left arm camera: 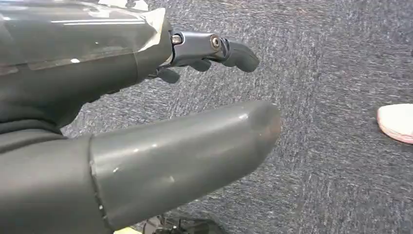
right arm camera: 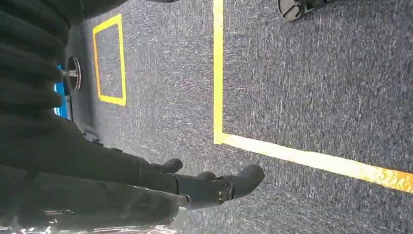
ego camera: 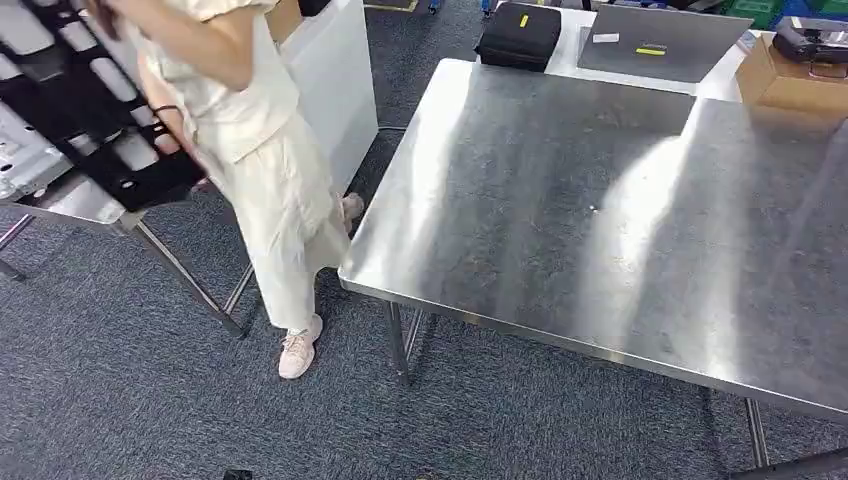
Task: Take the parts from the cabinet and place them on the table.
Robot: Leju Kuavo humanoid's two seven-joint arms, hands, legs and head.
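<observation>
A person in cream clothes [ego camera: 250, 150] stands at the left and holds a large black grid-shaped plastic part [ego camera: 95, 110] over a small steel side table [ego camera: 70, 200]. A white cabinet [ego camera: 335, 80] stands just behind the person. The big steel table [ego camera: 600, 220] takes up the right half of the head view, its top bare. My left hand [left arm camera: 195, 122] hangs over the grey carpet, thumb and fingers apart, holding nothing. Above carpet marked with yellow tape, my right hand [right arm camera: 204, 185] has its fingers stretched out and grips nothing.
At the big table's far end lie a black case [ego camera: 518, 35], a grey flat lid [ego camera: 660, 42] and a cardboard box [ego camera: 790, 75]. The person's shoe [left arm camera: 397, 122] is near my left hand. Yellow tape lines [right arm camera: 218, 73] cross the carpet.
</observation>
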